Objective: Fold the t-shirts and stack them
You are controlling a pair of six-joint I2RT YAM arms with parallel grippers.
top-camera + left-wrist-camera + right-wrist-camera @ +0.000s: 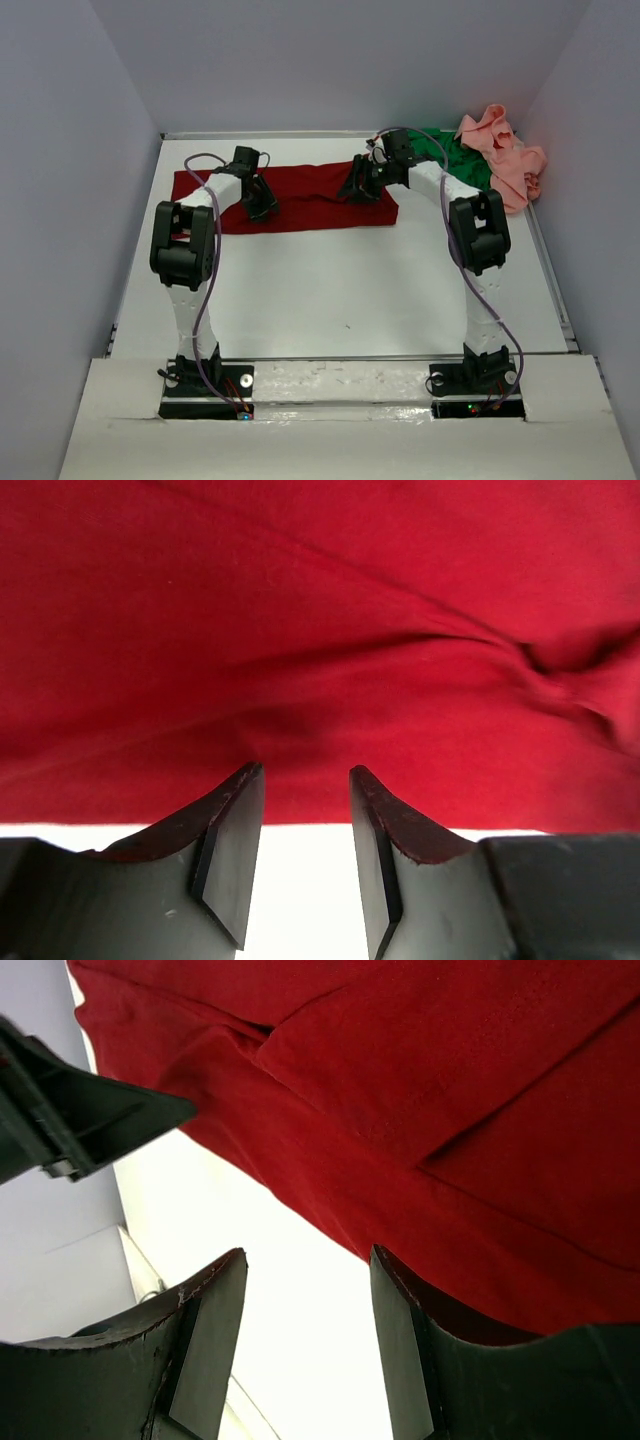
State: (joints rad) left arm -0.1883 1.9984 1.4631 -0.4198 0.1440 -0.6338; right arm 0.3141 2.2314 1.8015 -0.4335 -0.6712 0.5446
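Left tool and right tool stood released, empty, near 6 o'clock edge of dark red t-shirt (folding step, likely); next: pinch that edge.

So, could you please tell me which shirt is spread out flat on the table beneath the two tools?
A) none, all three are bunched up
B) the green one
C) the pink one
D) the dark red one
D: the dark red shirt lies spread in a long strip under the left tool and the right tool, while the green shirt and the pink shirt sit bunched in the far right corner.
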